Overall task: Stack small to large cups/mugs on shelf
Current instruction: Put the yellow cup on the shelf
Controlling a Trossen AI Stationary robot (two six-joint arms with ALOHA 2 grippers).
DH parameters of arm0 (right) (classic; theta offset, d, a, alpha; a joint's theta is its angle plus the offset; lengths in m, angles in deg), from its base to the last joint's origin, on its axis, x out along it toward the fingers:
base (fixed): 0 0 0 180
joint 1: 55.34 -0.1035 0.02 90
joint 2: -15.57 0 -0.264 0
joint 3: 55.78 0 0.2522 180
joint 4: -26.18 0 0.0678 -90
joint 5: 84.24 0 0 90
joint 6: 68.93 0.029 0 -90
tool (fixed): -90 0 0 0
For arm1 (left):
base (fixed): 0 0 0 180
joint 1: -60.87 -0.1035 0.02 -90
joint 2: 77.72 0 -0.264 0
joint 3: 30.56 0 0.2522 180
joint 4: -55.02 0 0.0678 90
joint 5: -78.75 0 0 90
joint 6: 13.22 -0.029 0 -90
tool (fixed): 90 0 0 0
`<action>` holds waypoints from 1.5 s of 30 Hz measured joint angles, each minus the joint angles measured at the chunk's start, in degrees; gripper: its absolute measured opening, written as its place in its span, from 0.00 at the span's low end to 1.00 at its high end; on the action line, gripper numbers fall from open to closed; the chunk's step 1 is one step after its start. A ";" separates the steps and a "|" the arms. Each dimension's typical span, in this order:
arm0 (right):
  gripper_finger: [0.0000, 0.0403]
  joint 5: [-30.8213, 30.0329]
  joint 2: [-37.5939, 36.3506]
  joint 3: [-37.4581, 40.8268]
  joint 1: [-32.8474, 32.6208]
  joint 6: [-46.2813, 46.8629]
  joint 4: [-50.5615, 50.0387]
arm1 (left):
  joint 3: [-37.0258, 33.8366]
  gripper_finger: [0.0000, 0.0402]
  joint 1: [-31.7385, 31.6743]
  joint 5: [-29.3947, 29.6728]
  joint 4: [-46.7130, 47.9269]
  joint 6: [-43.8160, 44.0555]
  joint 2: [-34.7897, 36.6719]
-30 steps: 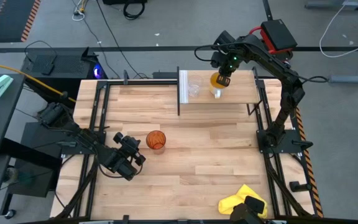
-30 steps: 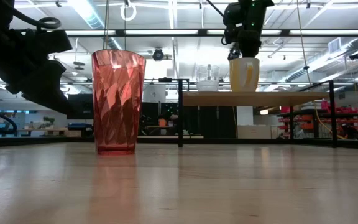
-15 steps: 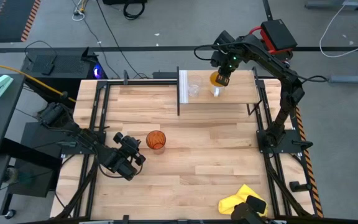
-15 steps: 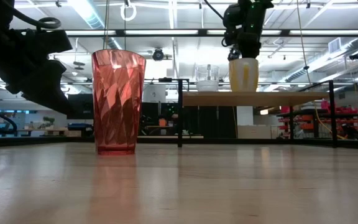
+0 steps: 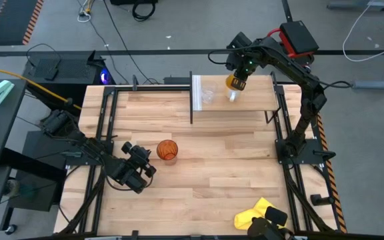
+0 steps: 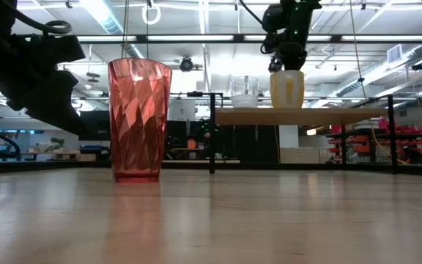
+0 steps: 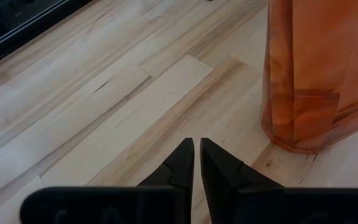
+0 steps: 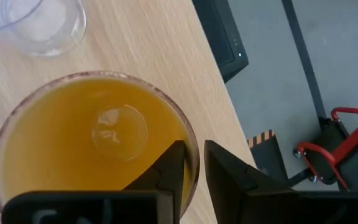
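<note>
I saw the shelf [image 5: 245,103] under my right gripper [image 5: 236,84], carrying the clear glass cup [image 5: 207,95] beside it and the orange mug [image 6: 287,89] w/ its rim between the fingers. Tabletop [image 5: 212,167] held the amber tumbler [image 5: 167,150] just beside my left gripper [image 5: 145,168]; yellow cloth [image 5: 253,215] lay well apart from both.

orange mug [image 8: 92,143], faceted amber tumbler [image 6: 139,121], clear glass cup [image 6: 245,92]

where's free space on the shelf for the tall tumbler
The shelf is bare from the orange mug to its far end. It is crowded by the white end panel, where the glass cup and the mug stand, right gripper on the mug's rim.
</note>
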 joint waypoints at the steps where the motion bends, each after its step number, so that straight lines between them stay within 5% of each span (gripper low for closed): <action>1: 0.18 0.00 0.00 0.00 0.00 0.00 0.35 | 0.00 0.10 0.00 -0.01 0.00 0.00 0.00; 20: 0.18 -0.46 -1.51 -5.17 0.00 2.90 -1.37 | 0.00 0.10 0.02 -0.02 0.00 0.04 0.00; 28: 0.17 -0.63 -2.29 -10.58 -1.12 16.37 -9.97 | 0.00 0.10 0.07 -0.02 0.01 0.02 0.00; 37: 0.02 -7.43 -11.48 -6.30 -17.87 22.58 -6.94 | 0.00 0.07 0.56 -0.02 0.15 -0.09 -0.02; 45: 0.01 -10.88 -15.94 10.67 -28.96 24.93 4.15 | 0.00 0.09 1.71 -0.02 0.24 -0.17 -0.04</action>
